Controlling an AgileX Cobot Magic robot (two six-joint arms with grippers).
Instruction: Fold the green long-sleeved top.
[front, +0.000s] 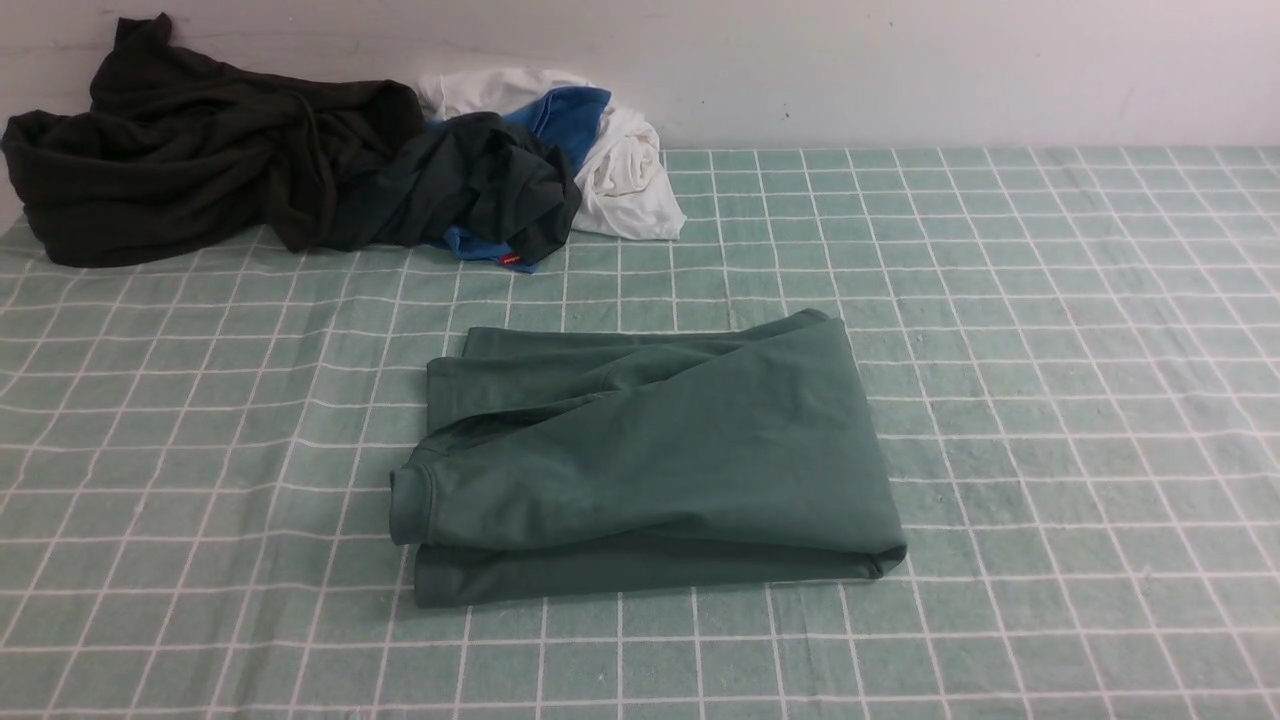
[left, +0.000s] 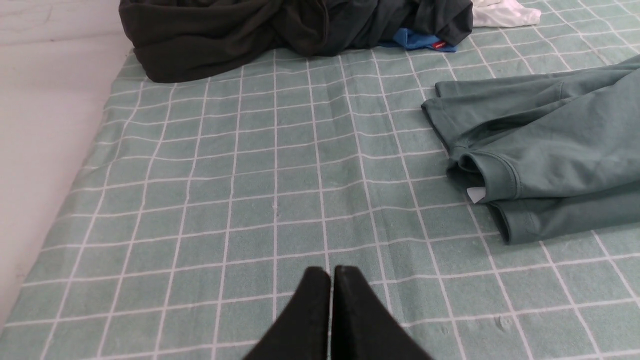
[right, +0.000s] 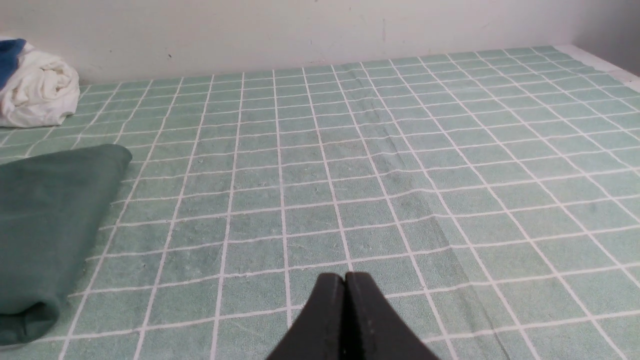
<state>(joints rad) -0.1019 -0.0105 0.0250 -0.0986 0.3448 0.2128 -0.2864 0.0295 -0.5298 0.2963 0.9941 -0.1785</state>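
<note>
**Folded green top at mid-table, both grippers pressed together and empty**

At the far left of the front view, a black-brown garment (front: 180, 150) is heaped against the wall, with a hood-like bulge at its upper end. Just to its right, and touching it, a darker blackish-green garment (front: 480, 185) is bunched up; a blue cloth (front: 565, 115) is partly covered by it, and a small red tag is seen at the blue cloth's near edge. A white cloth (front: 630, 175) is rolled beside these, at the right end of the pile, against the wall.

The green long-sleeved top (front: 650, 450) is laid near the middle of the checked green tablecloth (front: 1050, 400), well apart from the pile. It is folded into a compact, roughly rectangular bundle of several layers. A ribbed cuff or hem is turned toward the robot's left, and a small white label is seen beneath it in the left wrist view. The fold on the robot's right side is rounded and smooth.

The left gripper (left: 331, 272) is seen above bare cloth to the left of the top, its jaws pressed together with nothing between them. The right gripper (right: 345, 277) is held likewise over bare cloth to the right of the top, jaws closed on nothing.
</note>
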